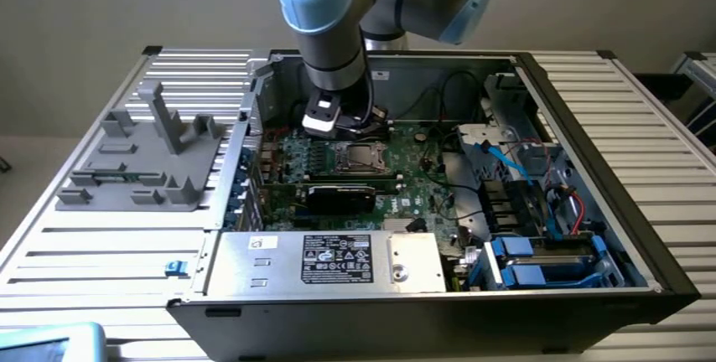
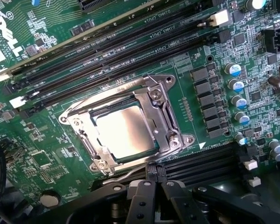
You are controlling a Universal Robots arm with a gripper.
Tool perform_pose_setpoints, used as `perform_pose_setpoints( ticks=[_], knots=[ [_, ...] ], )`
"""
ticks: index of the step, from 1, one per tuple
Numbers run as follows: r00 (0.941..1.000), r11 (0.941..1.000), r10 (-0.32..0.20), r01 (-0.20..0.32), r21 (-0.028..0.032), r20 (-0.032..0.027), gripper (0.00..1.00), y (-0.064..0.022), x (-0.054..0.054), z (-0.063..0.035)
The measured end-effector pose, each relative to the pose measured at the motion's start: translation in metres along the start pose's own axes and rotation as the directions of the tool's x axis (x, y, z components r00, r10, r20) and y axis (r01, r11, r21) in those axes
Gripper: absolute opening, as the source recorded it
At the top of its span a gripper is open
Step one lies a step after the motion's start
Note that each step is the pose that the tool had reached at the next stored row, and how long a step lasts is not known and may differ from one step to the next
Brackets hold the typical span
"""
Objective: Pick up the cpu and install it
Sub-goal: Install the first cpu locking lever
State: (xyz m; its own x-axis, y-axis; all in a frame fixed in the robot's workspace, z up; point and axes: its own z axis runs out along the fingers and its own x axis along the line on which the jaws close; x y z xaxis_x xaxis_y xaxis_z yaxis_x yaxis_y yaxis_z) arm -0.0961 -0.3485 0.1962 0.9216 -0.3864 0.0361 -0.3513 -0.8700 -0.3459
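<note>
CPU (image 2: 126,131) lies inside the socket frame (image 2: 175,122) on the motherboard (image 2: 46,140); I judge placement essentially done. Gripper (image 2: 152,185) hovers just beside the frame, pincer closed narrow, holding nothing. Any further move calls for staying clear of that frame.

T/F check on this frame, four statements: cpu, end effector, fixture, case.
1. The cpu sits inside the socket frame. True.
2. The end effector grips the cpu. False: it is shut and apart from the cpu, which lies in the socket frame.
3. The grey fixture stands inside the case. False: it stands on the table outside the case, at the exterior view's left.
4. The case is open, with the motherboard exposed. True.
</note>
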Motion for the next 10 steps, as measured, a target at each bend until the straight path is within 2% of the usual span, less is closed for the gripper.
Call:
perform_pose_setpoints(
  ticks=[10],
  knots=[
    [1.0000, 1.0000, -0.001, 0.001, -0.0022, -0.0021, 0.11, -0.0012, 0.0033, 0.0007]
  ],
)
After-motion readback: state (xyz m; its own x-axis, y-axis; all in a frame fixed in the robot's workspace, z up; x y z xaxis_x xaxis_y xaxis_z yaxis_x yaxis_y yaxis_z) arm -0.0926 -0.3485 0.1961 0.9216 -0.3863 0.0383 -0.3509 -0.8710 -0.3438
